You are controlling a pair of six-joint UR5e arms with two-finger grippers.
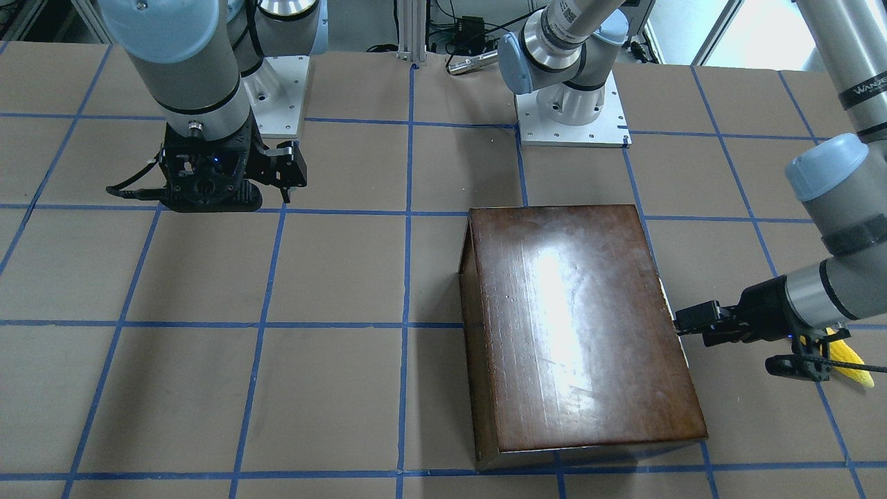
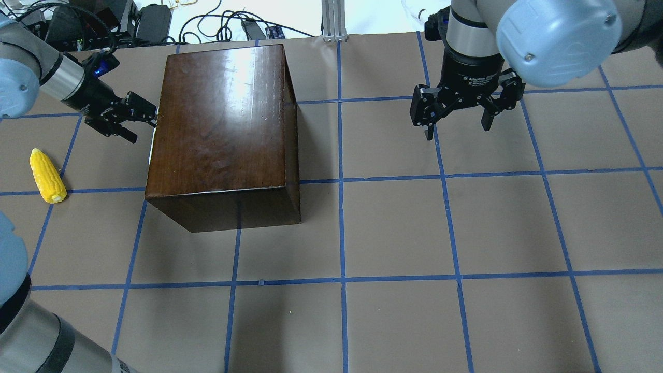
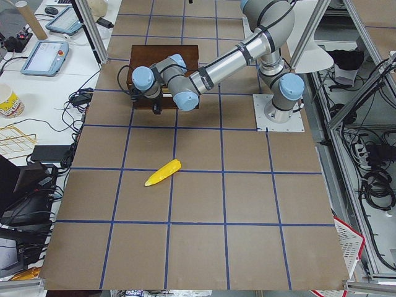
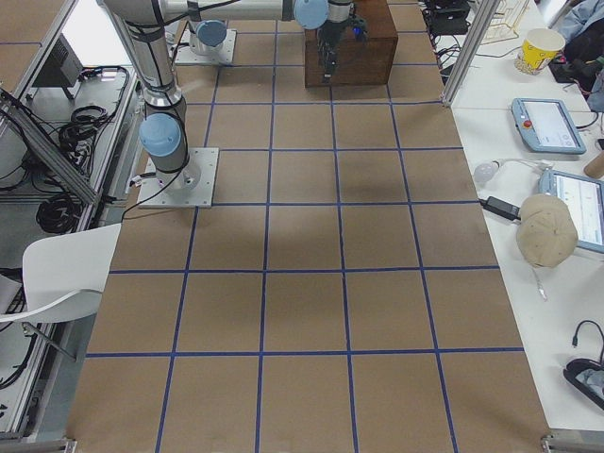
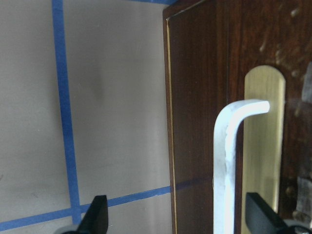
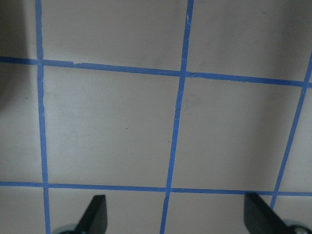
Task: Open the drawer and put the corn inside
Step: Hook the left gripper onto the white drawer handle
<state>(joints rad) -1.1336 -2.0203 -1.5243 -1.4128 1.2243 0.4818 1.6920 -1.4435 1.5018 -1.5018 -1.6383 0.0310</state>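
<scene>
The corn is seen lying on the table at the robot's left, outside the wooden box and apart from it. The drawer is pushed into that box, so its inside is hidden. The left gripper is held wide at the drawer front, its fingers spread either side of the metal handle and clear of it. Farther off, the right gripper is hung spread wide above the table.
</scene>
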